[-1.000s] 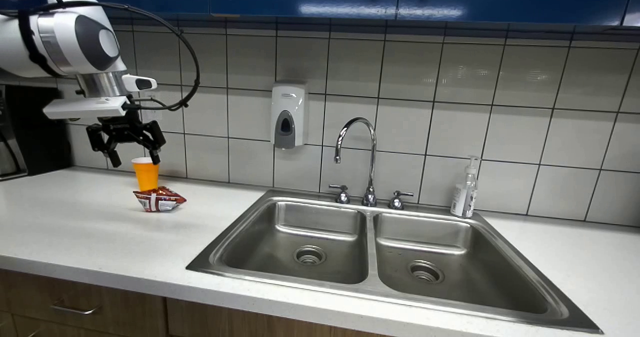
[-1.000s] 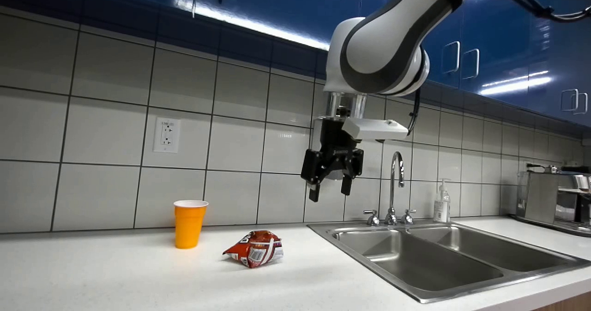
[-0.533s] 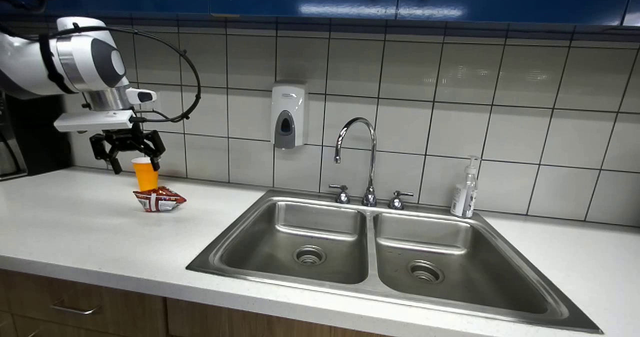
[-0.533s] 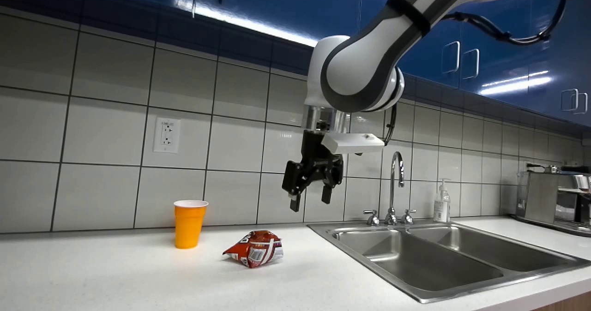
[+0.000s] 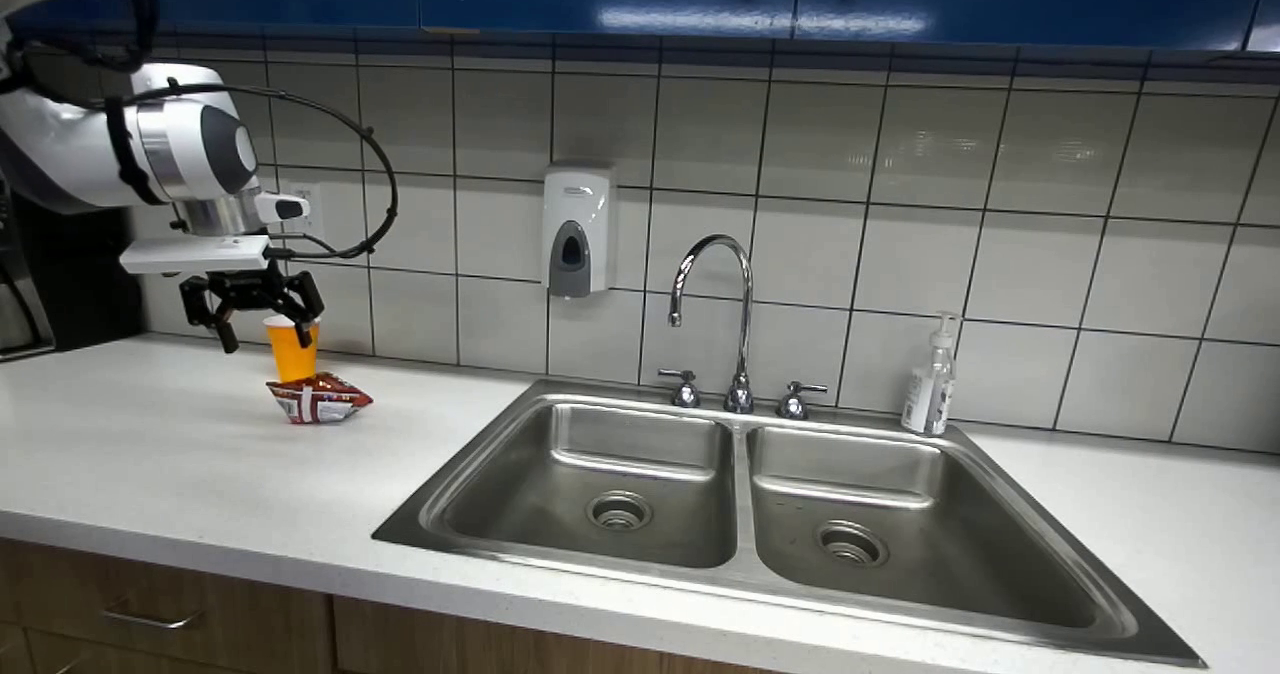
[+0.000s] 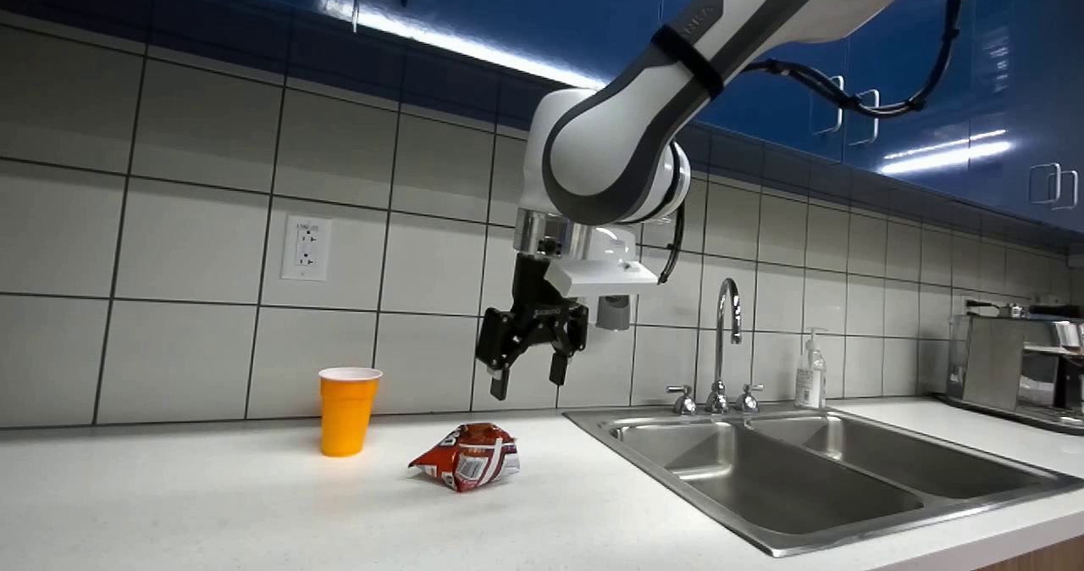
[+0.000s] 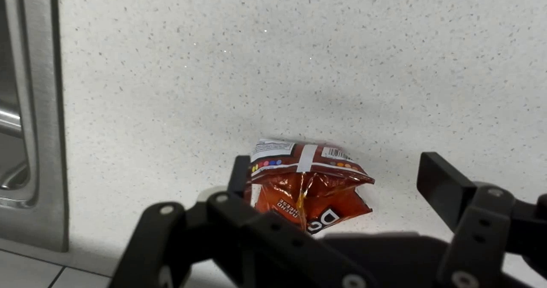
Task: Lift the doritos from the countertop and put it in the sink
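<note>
The Doritos bag is small, red and crumpled. It lies on the white countertop (image 5: pixel 180 464), left of the sink (image 5: pixel 742 474) in an exterior view (image 5: pixel 320 401). It also shows in an exterior view (image 6: pixel 470 459) and in the wrist view (image 7: pixel 307 181). My black gripper is open and empty above the bag, fingers pointing down, in both exterior views (image 5: pixel 267 339) (image 6: pixel 529 382). In the wrist view the bag shows between the fingers (image 7: pixel 337 171), nearer the left finger, which hides its left edge. The sink has two steel basins; its rim (image 7: pixel 42 108) shows at the wrist view's left.
An orange cup (image 6: pixel 347 414) stands upright near the bag, close to the tiled wall. A curved faucet (image 5: pixel 745 344) rises behind the sink. A pump bottle (image 5: pixel 930 389) stands at the sink's back edge. A soap dispenser (image 5: pixel 578 234) hangs on the wall.
My open gripper has come down and closer to the bag, moving left and down in an exterior view. The bag and cup have not moved.
</note>
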